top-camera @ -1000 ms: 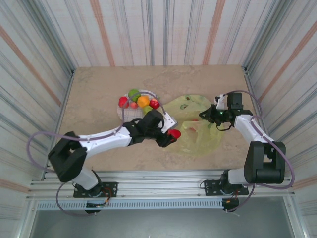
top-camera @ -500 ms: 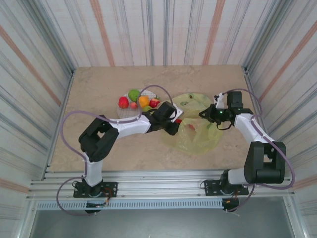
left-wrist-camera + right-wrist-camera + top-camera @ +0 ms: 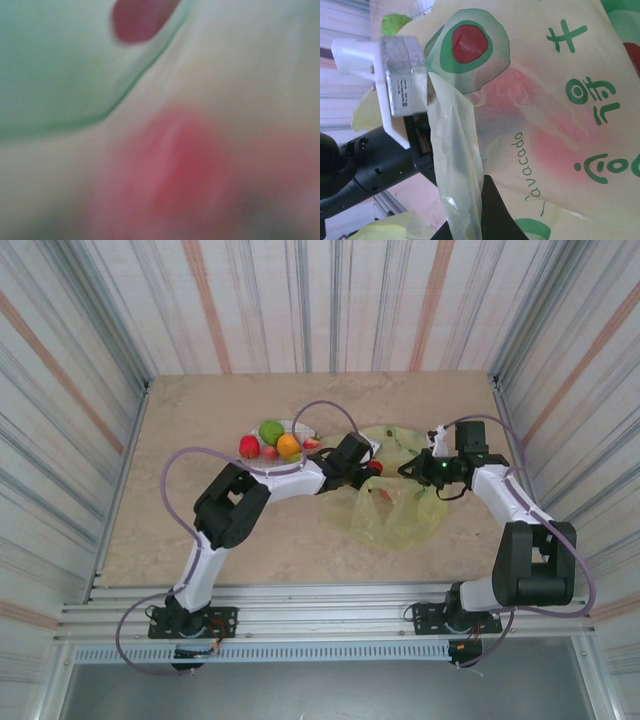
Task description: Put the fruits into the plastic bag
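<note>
Off to the left of my left gripper (image 3: 368, 466), the green apple (image 3: 270, 430), the orange (image 3: 289, 445) and a few more fruits sit on the plate (image 3: 297, 424). That gripper is grasping a red fruit (image 3: 376, 467) at its fingertips, right at the mouth of the plastic bag (image 3: 400, 515). Its wrist view is too blurred to tell more. Just to its right, my right gripper (image 3: 410, 471) is clenched on the bag's edge, with film bunched between its fingers.
</note>
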Robot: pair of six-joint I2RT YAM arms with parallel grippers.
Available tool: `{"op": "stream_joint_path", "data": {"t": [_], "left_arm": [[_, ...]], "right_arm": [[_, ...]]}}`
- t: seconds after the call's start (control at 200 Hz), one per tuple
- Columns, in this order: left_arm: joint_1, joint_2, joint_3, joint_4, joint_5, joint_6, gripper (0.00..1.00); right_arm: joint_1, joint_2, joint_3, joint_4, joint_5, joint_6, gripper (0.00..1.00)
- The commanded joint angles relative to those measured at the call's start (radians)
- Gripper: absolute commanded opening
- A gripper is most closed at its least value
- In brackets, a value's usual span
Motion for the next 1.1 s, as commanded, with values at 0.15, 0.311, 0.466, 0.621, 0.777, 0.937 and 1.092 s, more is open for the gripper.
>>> {"op": "stream_joint_path", "data": {"t": [0.15, 0.311, 0.466, 0.621, 0.777, 0.937, 1.092], "left_arm": [[0.006, 0.040, 0.025, 0.126, 0.126, -0.062, 0.68], [0.018, 0.023, 0.008, 0.131, 0.142, -0.064, 0.74], [0.031, -0.028, -0.041, 0.152, 0.154, -0.070, 0.77], [0.034, -0.117, -0.107, 0.161, 0.176, -0.070, 0.76], [0.034, -0.223, -0.189, 0.174, 0.199, -0.061, 0.74], [0.034, -0.327, -0.251, 0.172, 0.265, -0.039, 0.71], [0.036, -0.419, -0.289, 0.143, 0.322, -0.016, 0.68]], "right_arm": [[0.006, 0.020, 0.034, -0.030, -0.021, -0.035, 0.00], [0.007, 0.024, 0.036, -0.030, -0.019, -0.037, 0.00], [0.006, 0.023, 0.033, -0.030, -0.015, -0.038, 0.00], [0.001, 0.018, 0.030, -0.036, -0.006, -0.044, 0.00], [-0.001, 0.016, 0.031, -0.046, 0.008, -0.055, 0.00], [-0.001, 0.019, 0.030, -0.045, 0.011, -0.054, 0.00], [-0.001, 0.019, 0.031, -0.043, 0.014, -0.052, 0.00]]}}
